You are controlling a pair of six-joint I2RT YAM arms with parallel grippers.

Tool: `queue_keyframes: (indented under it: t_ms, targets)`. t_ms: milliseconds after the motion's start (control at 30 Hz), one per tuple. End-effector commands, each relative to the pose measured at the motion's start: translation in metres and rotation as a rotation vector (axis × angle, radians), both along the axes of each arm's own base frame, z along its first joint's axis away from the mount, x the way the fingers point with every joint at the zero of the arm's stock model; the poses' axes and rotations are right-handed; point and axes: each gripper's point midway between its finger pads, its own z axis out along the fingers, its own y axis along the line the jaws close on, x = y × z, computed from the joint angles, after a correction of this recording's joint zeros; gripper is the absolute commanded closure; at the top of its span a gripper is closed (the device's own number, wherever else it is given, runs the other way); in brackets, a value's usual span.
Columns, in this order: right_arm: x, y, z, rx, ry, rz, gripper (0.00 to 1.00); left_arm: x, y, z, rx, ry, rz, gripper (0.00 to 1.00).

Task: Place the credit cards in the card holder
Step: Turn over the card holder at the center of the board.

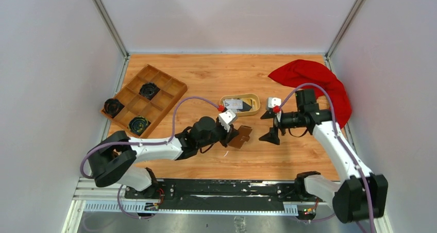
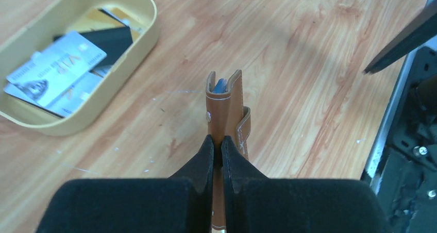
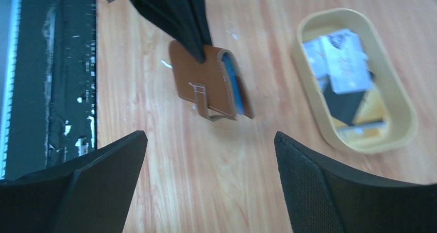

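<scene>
The card holder (image 1: 242, 136), a small brown folded wallet, is clamped at one edge by my left gripper (image 1: 233, 133), which is shut on it. In the left wrist view the card holder (image 2: 225, 106) stands on edge just above the table, a blue edge showing in its fold, past my gripper (image 2: 217, 142). The credit cards (image 1: 235, 104) lie in an oval tan dish (image 1: 257, 105): whitish-grey cards (image 2: 54, 70) and a black one (image 2: 111, 39). My right gripper (image 1: 270, 125) hovers open to the right of the card holder (image 3: 203, 81), nothing between its fingers (image 3: 210, 137).
A wooden compartment tray (image 1: 164, 87) with black round items sits at the back left. A red cloth (image 1: 314, 78) lies at the back right. In the right wrist view, the dish (image 3: 371, 146) holds the cards (image 3: 340, 57). A black rail (image 1: 216, 189) runs along the near edge.
</scene>
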Motion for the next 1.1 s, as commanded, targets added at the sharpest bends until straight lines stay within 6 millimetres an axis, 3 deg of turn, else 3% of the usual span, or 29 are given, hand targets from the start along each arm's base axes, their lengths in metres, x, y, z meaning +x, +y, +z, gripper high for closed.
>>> queue_keyframes:
  t_ms: [0, 233, 433, 567, 667, 733, 800, 967, 1067]
  targets:
    - [-0.009, 0.030, -0.006, 0.083, -0.078, 0.209, 0.04, -0.002, 0.006, 0.021, 0.032, -0.199, -0.079, 1.00]
    - [0.005, 0.049, -0.011, 0.081, -0.023, 0.260, 0.08, -0.018, 0.001, 0.035, 0.029, -0.287, -0.183, 1.00]
    - [-0.007, 0.067, -0.028, 0.043, 0.044, 0.328, 0.18, -0.023, 0.001, 0.042, 0.028, -0.332, -0.204, 1.00]
    - [-0.008, 0.069, -0.032, 0.023, 0.063, 0.338, 0.42, -0.024, 0.003, 0.045, 0.028, -0.350, -0.204, 1.00]
    - [-0.010, 0.068, -0.028, 0.018, 0.027, 0.367, 0.67, -0.024, 0.007, 0.049, 0.022, -0.359, -0.185, 1.00]
    - [-0.011, 0.067, -0.026, 0.007, -0.009, 0.384, 0.88, -0.020, 0.012, 0.052, 0.015, -0.357, -0.146, 0.88]
    - [-0.010, 0.063, -0.028, -0.030, -0.063, 0.387, 0.99, -0.012, 0.024, 0.059, -0.004, -0.344, -0.056, 0.68]
    - [0.013, 0.050, -0.034, -0.162, -0.335, 0.296, 1.00, -0.004, 0.080, 0.070, -0.114, -0.286, 0.208, 0.23]
    - [0.033, 0.048, -0.035, -0.237, -0.449, 0.234, 1.00, -0.011, 0.100, 0.070, -0.196, -0.225, 0.245, 0.15]
